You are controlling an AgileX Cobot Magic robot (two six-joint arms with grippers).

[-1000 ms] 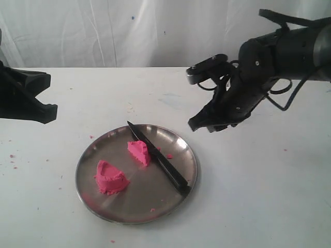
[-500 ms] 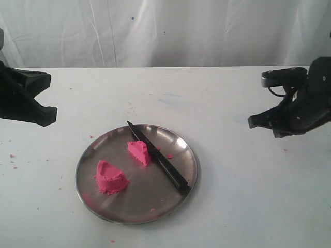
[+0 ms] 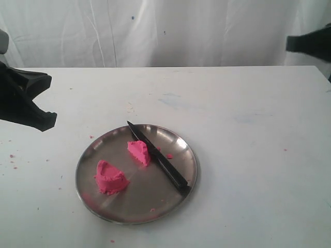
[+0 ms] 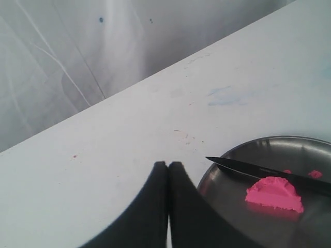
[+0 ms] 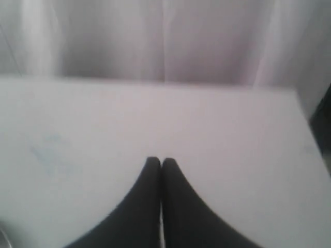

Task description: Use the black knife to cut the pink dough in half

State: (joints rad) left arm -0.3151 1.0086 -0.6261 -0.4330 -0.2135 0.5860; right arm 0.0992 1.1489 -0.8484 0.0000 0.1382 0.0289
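Note:
The pink dough lies in two pieces on the steel plate (image 3: 170, 195): one wedge (image 3: 139, 152) against the knife and a second piece (image 3: 110, 177) to the front left. The black knife (image 3: 158, 158) rests slanted across the plate, tip at the far rim, handle at the right rim. In the left wrist view the knife (image 4: 258, 169) and a dough wedge (image 4: 274, 194) show on the plate (image 4: 217, 181). My left gripper (image 4: 168, 164) is shut and empty, hovering left of the plate (image 3: 49, 120). My right gripper (image 5: 160, 160) is shut and empty, high at the far right edge (image 3: 289, 45).
Tiny pink crumbs (image 3: 11, 156) dot the white table (image 3: 248, 129) near the left edge and on the plate. A white curtain (image 3: 165, 31) hangs behind the table's back edge.
My right arm has pulled away from above the plate, moving right and up until only its tip shows at the far right edge. Knife, dough and left gripper have stayed put.

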